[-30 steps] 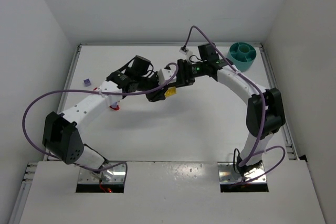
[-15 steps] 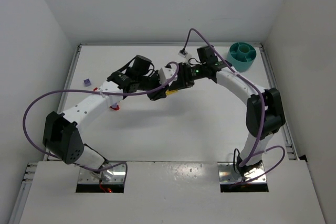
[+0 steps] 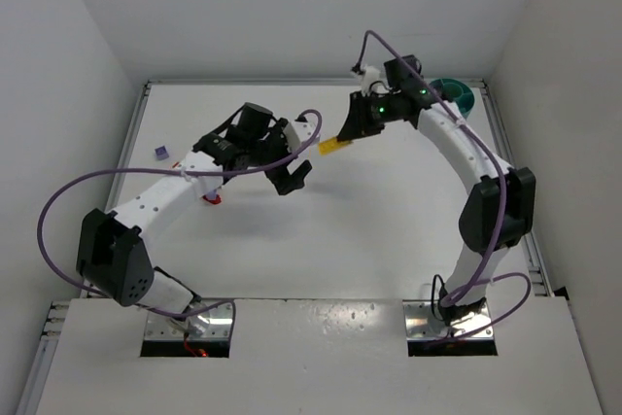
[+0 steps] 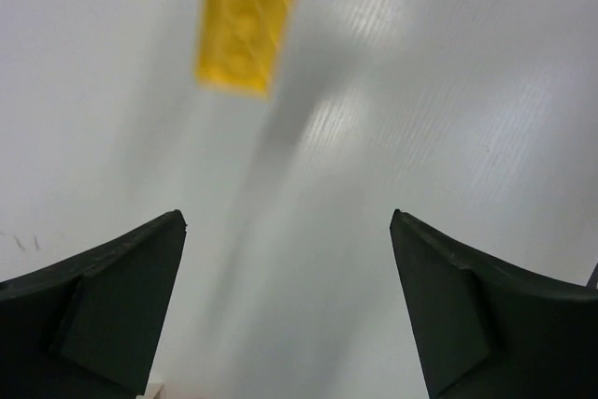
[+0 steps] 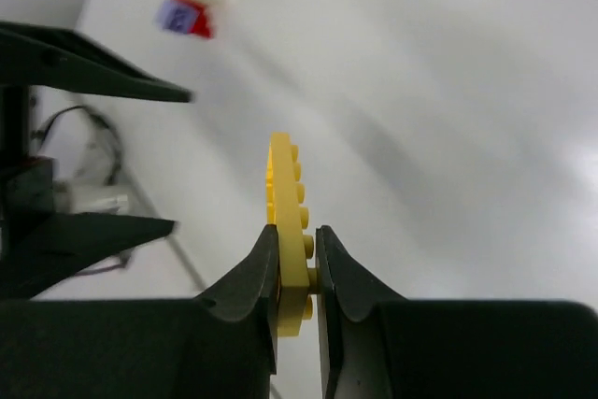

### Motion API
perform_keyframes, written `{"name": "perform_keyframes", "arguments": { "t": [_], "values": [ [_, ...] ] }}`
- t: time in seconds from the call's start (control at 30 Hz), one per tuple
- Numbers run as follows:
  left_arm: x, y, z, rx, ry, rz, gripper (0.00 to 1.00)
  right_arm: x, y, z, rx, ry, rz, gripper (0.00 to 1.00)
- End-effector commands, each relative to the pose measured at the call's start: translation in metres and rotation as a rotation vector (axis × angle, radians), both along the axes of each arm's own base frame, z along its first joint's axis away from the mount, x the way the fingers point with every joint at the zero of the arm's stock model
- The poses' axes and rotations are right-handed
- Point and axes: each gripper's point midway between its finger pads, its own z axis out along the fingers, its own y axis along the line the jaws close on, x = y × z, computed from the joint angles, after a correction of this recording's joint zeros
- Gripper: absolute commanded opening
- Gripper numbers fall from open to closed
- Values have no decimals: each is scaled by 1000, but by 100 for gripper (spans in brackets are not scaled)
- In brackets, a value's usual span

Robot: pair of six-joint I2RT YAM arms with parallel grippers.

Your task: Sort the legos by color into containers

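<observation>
Yellow lego (image 5: 285, 203): a flat studded plate, pinched edge-on at its near end. Most of its length sticks out past the fingertips. From above it (image 3: 331, 146) lies mid-tabletop, toward the far side. It appears to be held off the surface, since the left wrist view shows it (image 4: 250, 21) casting a soft shadow on the white below.

Right end effector (image 5: 297, 254): fingers pressed together on the plate's two faces. The hold looks firm enough to carry, though the long overhang could let the plate pivot if bumped.

Left end effector (image 4: 288, 221): fingers spread wide with nothing between them. It sits just beside the plate on the near-left (image 3: 292, 177) and is probably keeping out of the way.

Teal tub (image 3: 465, 96): far right corner of the tabletop (image 3: 389, 230), partly hidden behind the right arm. It is well apart from the plate, so the judged step is transport, with the drop not yet done. Compartment contents can't be read.

Red lego (image 3: 211, 199): on the tabletop beside the left arm, unsorted. A small purplish piece (image 3: 160, 152) lies near the left wall
</observation>
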Motion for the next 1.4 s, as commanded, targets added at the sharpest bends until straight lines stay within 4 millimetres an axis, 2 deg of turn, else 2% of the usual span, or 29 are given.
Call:
{"name": "perform_keyframes", "arguments": {
  "t": [0.0,0.03,0.07,0.1,0.17,0.2,0.27,0.3,0.33,0.37,0.4,0.43,0.5,0.53,0.6,0.63,0.67,0.7,0.73,0.8,0.83,0.93,1.1,1.17,1.23,1.3,1.37],
  "values": [
    [9,15,19,-39,-37,79,99,47,-70,9,-263,-173,-113,0],
    [13,21,19,-43,-30,104,99,69,-89,23,-340,-249,-159,0],
    [13,21,19,-47,-24,109,99,85,-114,14,-393,-239,-207,0],
    [16,25,19,-47,-24,123,99,102,-130,29,-428,-289,-251,0],
    [17,28,19,-57,-15,133,99,123,-171,28,-553,-313,-315,0],
    [20,31,16,-56,-1,149,99,144,-200,32,-610,-330,-380,0],
    [22,35,13,-56,-1,162,99,156,-231,27,-683,-317,-401,0],
    [23,35,13,-56,-1,162,99,172,-257,24,-737,-318,-448,0],
    [23,36,11,-65,10,170,99,174,-271,19,-774,-302,-445,0],
    [25,35,9,-65,10,170,99,181,-283,23,-795,-320,-472,0],
    [24,39,4,-66,24,174,99,182,-309,18,-827,-299,-519,0],
    [26,38,6,-76,20,179,99,190,-320,23,-824,-330,-553,0],
    [25,42,-3,-75,34,185,99,192,-349,15,-849,-319,-611,0],
    [29,44,3,-92,18,200,99,198,-357,20,-846,-349,-638,0],
    [29,44,0,-91,20,201,99,204,-371,17,-850,-357,-678,0],
    [28,48,-4,-91,31,205,99,207,-380,29,-855,-382,-709,0],
    [30,51,-4,-92,31,214,99,208,-381,21,-857,-369,-703,0],
    [27,50,-8,-93,43,206,99,211,-388,21,-865,-377,-723,0],
    [30,53,-2,-102,25,214,99,215,-389,24,-856,-391,-738,0],
    [26,56,-11,-99,48,217,99,217,-389,26,-854,-404,-744,0],
    [27,59,-8,-103,39,225,99,217,-392,26,-841,-399,-754,0],
    [26,62,-15,-103,53,228,99,223,-386,29,-789,-420,-761,0],
    [30,69,-15,-99,46,242,99,229,-376,39,-730,-451,-748,0],
    [31,71,-18,-101,56,245,99,232,-375,25,-724,-431,-733,0],
    [31,71,-18,-101,57,245,99,231,-372,17,-718,-410,-718,0],
    [31,71,-22,-97,66,246,99,231,-372,17,-718,-410,-717,0],
    [31,71,-22,-97,66,246,99,233,-371,4,-712,-391,-704,0]
  ]
}}
